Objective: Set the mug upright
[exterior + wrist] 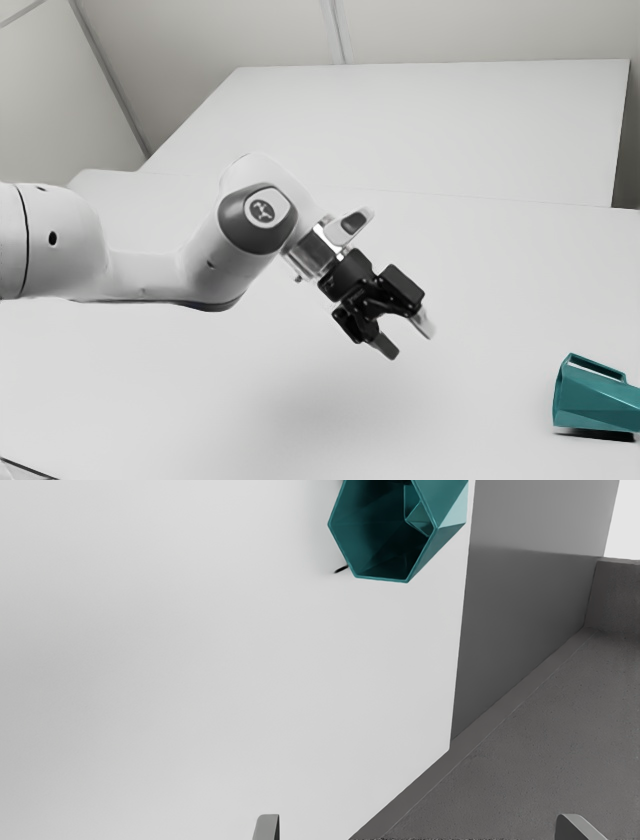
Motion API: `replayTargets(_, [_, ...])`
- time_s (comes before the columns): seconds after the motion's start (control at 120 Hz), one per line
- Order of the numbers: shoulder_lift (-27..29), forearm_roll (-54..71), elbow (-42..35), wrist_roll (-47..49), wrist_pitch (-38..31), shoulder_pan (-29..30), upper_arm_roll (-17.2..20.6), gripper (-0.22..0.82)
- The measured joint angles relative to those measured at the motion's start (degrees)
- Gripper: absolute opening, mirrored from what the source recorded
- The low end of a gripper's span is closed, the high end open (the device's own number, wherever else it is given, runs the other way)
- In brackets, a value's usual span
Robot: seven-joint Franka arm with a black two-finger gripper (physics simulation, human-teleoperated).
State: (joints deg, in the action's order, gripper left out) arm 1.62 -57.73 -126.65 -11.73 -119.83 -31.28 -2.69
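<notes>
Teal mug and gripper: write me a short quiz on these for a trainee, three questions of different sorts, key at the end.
1. Multiple choice. How does the teal mug lie on the table?
A) Upright
B) On its side
C) Mouth down

2. True or false. The gripper stands open, with the mug beyond its fingertips.

3. Fill in the blank. In the exterior view, the mug is cut off by the view's ____ edge.

Key: 1: B; 2: true; 3: right
</notes>
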Motion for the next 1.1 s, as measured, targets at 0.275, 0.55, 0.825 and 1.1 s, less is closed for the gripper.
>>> replayTargets(0.275, [-6.2, -12.2, -0.3, -6.6, -5.8, -5.6, 1.5, 0.60])
replayTargets(0.55, [-13.8, -20.2, 4.1, -13.6, -12.1, -5.5, 2.2, 0.60])
replayTargets(0.825, [-22.5, -24.3, 12.8, -18.3, -18.3, -10.2, 2.3, 0.60])
replayTargets(1.1, [-26.8, -25.8, 18.3, -21.3, -23.0, -12.0, 2.3, 0.60])
